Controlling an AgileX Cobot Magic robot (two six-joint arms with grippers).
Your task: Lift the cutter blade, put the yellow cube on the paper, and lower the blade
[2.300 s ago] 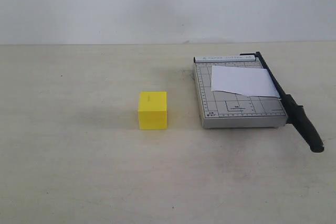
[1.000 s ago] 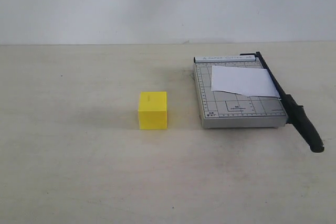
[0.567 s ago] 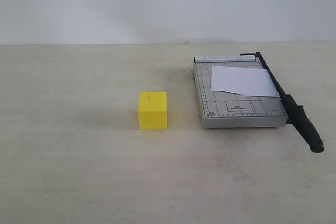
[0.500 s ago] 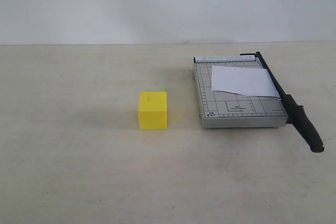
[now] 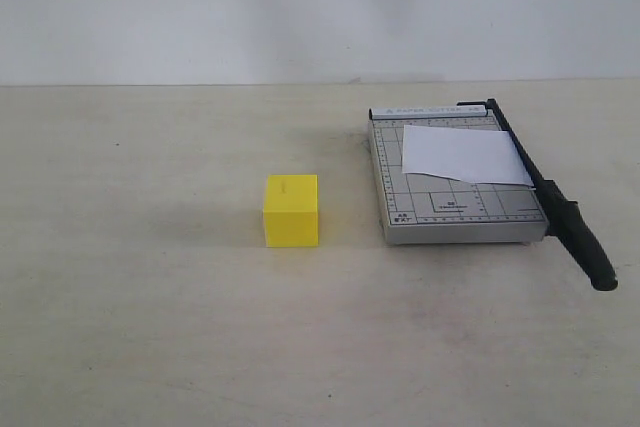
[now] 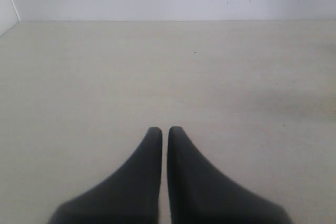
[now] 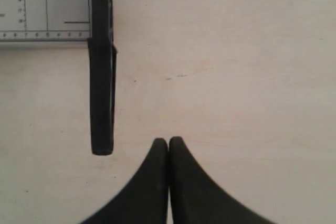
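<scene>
The yellow cube (image 5: 291,209) rests on the table, left of the grey gridded cutter board (image 5: 455,209). A white paper (image 5: 462,155) lies on the board's far half. The cutter blade (image 5: 550,197) lies flat along the board's right edge, its thick black handle (image 5: 588,247) sticking out toward the front. In the right wrist view the handle (image 7: 101,77) lies beside my right gripper (image 7: 168,141), which is shut and empty. My left gripper (image 6: 165,129) is shut over bare table. Neither gripper shows in the exterior view.
The tabletop (image 5: 150,297) is a pale beige surface with a white wall (image 5: 300,7) behind it. The board's corner (image 7: 42,9) shows in the right wrist view.
</scene>
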